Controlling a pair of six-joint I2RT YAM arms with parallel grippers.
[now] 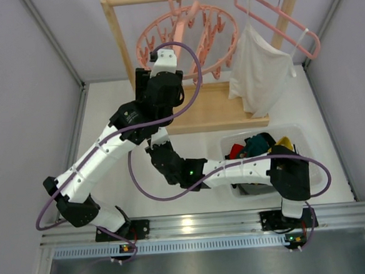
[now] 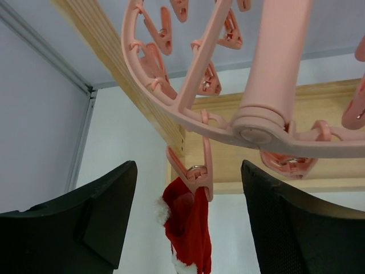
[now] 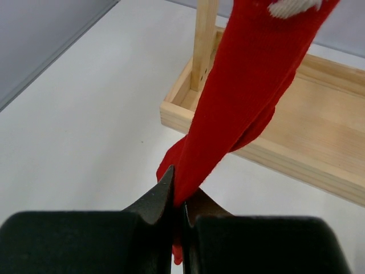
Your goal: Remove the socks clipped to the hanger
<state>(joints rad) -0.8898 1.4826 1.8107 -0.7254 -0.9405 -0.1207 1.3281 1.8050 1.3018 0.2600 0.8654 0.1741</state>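
1. The hanger (image 2: pixel 279 57) hangs on the wooden rack (image 1: pixel 212 110), at 12 o'clock in the top view.
2. One red sock (image 3: pixel 239 97) hangs from a clip (image 2: pixel 197 174) on the ring's rim and drops toward 6 o'clock in the left wrist view.
3. The left gripper (image 2: pixel 188 188) sits just beneath the ring. Its jaws are spread wide either side of the clip and grip nothing.
4. The right gripper (image 3: pixel 178 200) has its jaws pinched closed on the red sock's lower end.
5. Other socks (image 1: pixel 256 144), red, teal and yellow, lie in a clear bin (image 1: pixel 295 132) at 5 o'clock from the rack.
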